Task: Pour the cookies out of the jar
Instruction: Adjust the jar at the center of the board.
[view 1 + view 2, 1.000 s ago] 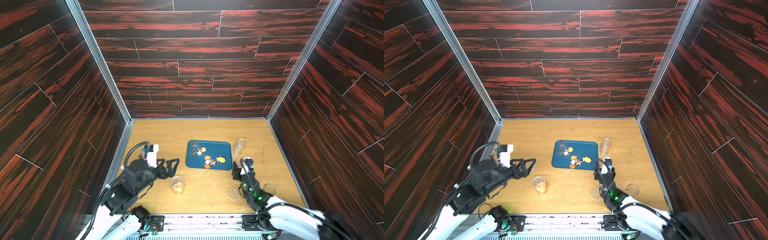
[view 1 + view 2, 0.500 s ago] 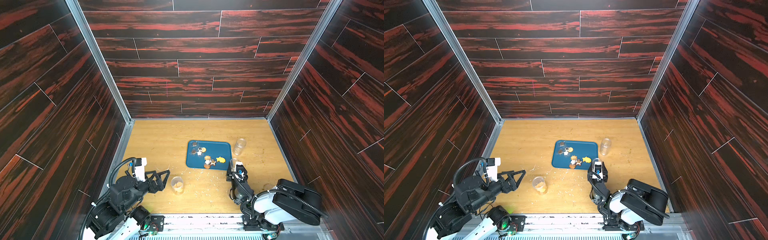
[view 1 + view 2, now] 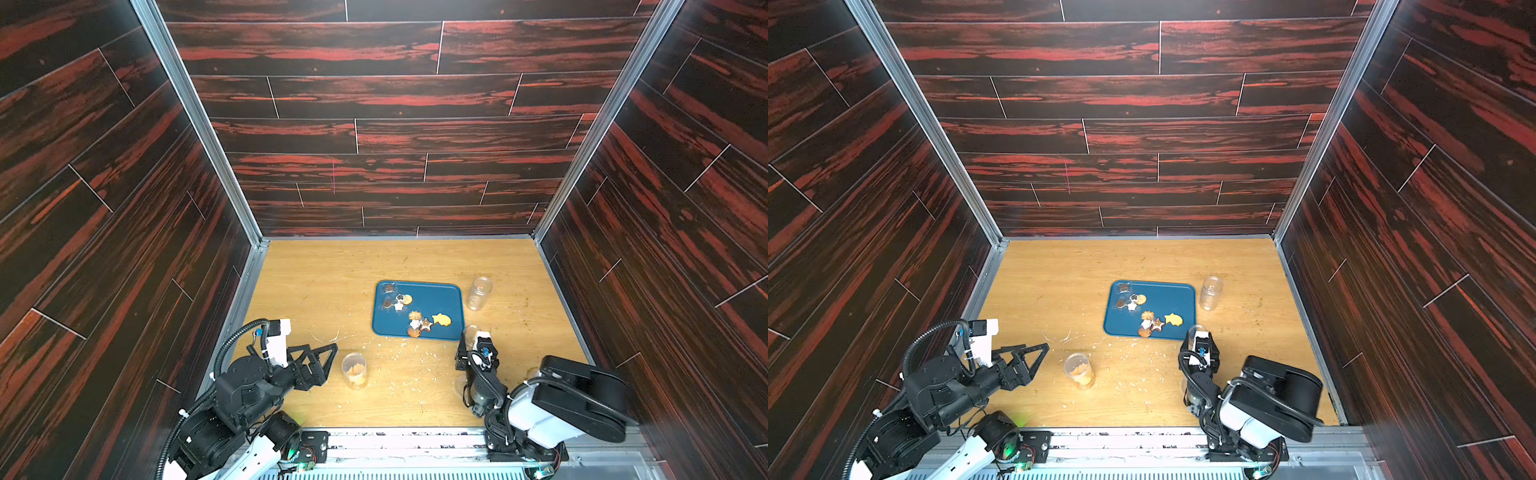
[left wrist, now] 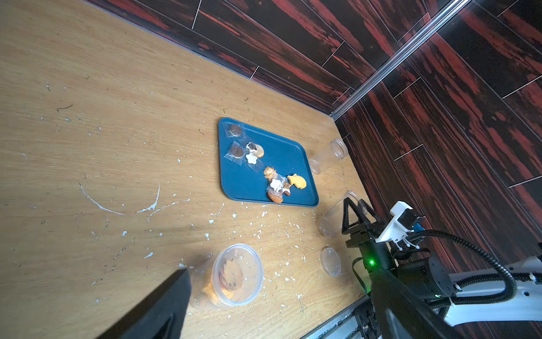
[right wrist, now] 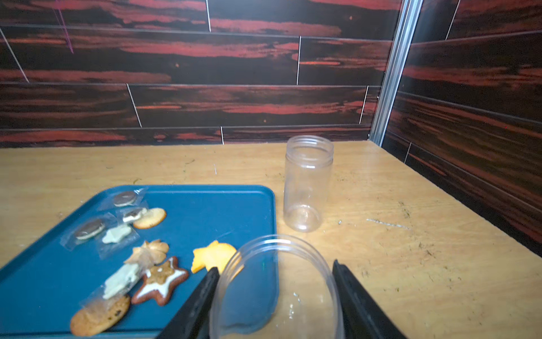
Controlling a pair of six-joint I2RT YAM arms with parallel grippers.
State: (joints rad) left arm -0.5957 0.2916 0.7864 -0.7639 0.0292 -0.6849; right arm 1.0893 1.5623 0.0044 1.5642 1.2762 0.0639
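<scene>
Several cookies (image 3: 419,320) (image 5: 158,276) lie on the blue tray (image 3: 440,299) (image 5: 205,211). More cookies sit inside a clear jar (image 3: 354,370) (image 3: 1079,370) (image 4: 234,276) standing on the table in front of the tray. My left gripper (image 3: 326,361) (image 3: 1038,357) hovers open just left of that jar without touching it; both fingers show in the left wrist view. At the tray's near right corner my right gripper (image 3: 469,338) (image 5: 275,293) is shut on an empty clear jar (image 5: 275,287) (image 4: 337,214), roughly upright, one finger on each side.
Another empty clear jar (image 3: 478,293) (image 5: 308,182) stands upright right of the tray. Two loose clear lids (image 4: 330,261) (image 3: 534,372) lie near the right arm. Pale crumbs (image 3: 407,353) are scattered over the wooden table. Dark panelled walls close in three sides.
My left gripper has drawn back toward the front left, still open. The right arm has folded down low at the front, and its gripper with the empty jar has stayed about where it was.
</scene>
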